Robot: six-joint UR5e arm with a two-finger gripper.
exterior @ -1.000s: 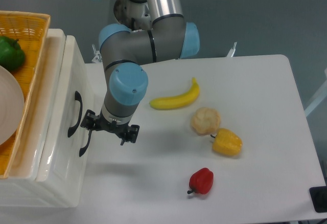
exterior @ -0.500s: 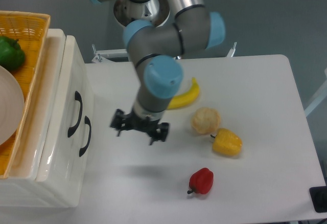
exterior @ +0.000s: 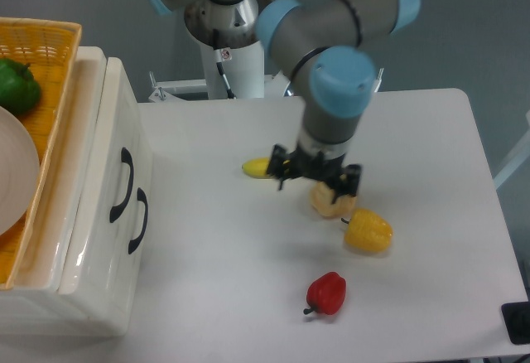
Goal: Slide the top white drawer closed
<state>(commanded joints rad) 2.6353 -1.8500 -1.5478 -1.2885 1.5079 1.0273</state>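
The top white drawer (exterior: 122, 127) is the upper front panel of the white cabinet at the left, with its black arched handle (exterior: 125, 183) facing the table. Its front appears level with the lower drawer front (exterior: 142, 251). My gripper (exterior: 315, 179) hangs over the middle of the table, far to the right of the drawer and touching nothing on the cabinet. It points down, and the fingertips show below the wrist, spread wide open.
A banana (exterior: 256, 167) is mostly hidden under the gripper, and a bread roll (exterior: 333, 203) lies just below it. A yellow pepper (exterior: 368, 231) and a red pepper (exterior: 327, 293) lie nearer the front. A yellow wicker basket (exterior: 51, 56) with a green pepper (exterior: 16, 86) and a white plate (exterior: 12, 181) sits on the cabinet.
The gripper has left the drawer handles and swung right across the table to above the banana and roll. The cabinet fronts look unchanged.
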